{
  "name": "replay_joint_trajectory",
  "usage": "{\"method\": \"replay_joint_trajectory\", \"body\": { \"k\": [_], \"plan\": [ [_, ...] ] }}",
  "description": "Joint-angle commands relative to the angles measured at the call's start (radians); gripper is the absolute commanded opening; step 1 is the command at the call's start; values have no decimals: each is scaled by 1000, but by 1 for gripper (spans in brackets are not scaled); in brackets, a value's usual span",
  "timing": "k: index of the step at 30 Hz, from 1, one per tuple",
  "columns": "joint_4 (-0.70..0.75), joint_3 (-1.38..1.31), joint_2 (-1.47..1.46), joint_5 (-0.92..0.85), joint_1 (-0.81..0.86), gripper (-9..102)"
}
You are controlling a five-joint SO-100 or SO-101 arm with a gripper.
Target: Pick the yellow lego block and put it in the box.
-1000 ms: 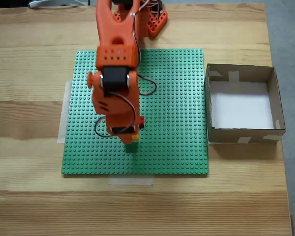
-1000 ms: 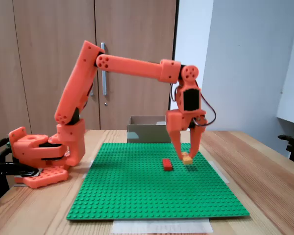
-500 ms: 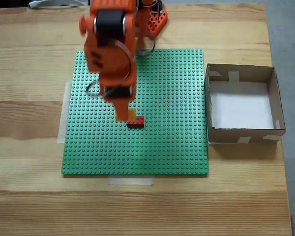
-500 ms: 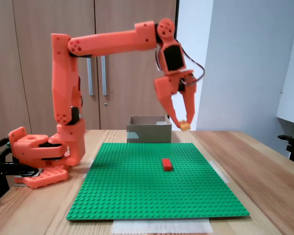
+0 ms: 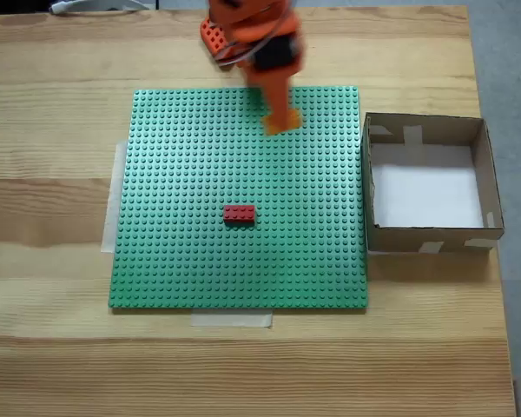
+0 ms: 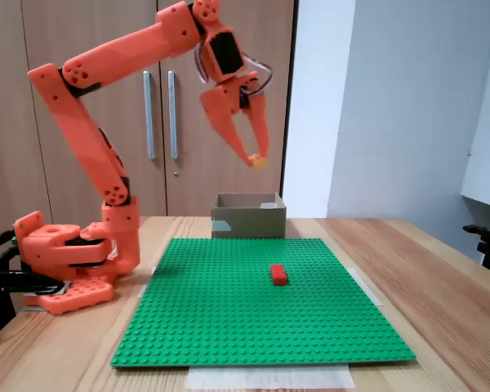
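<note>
Pincer carries the brick high

Our pincer point(image 6: 256, 157) grips the yellow lego block point(image 6: 259, 162) at its fingertips, high over the green baseplate point(image 5: 243, 261), with the box point(image 5: 486, 178) at four o'clock in the top-down fixed view. We judge the hold shallow: a fast swing could shake it loose short of the box. The arm is raised, forearm angled up.

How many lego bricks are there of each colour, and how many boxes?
Yellow brick, held up in the claw: 1
Red brick, on the green baseplate: 1
Box: 1
Total: 3
</note>
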Motion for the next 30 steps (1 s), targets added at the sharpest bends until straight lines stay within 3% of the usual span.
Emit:
{"method": "replay_joint_trajectory", "body": {
  "k": [1,11,24,30],
  "plan": [
    [5,-6,49,21,-66,1],
    [-26,-54,-8,43,-146,-1],
    [71,-463,-342,106,-236,-1],
    [43,-499,-411,115,-299,-1]
  ]
}}
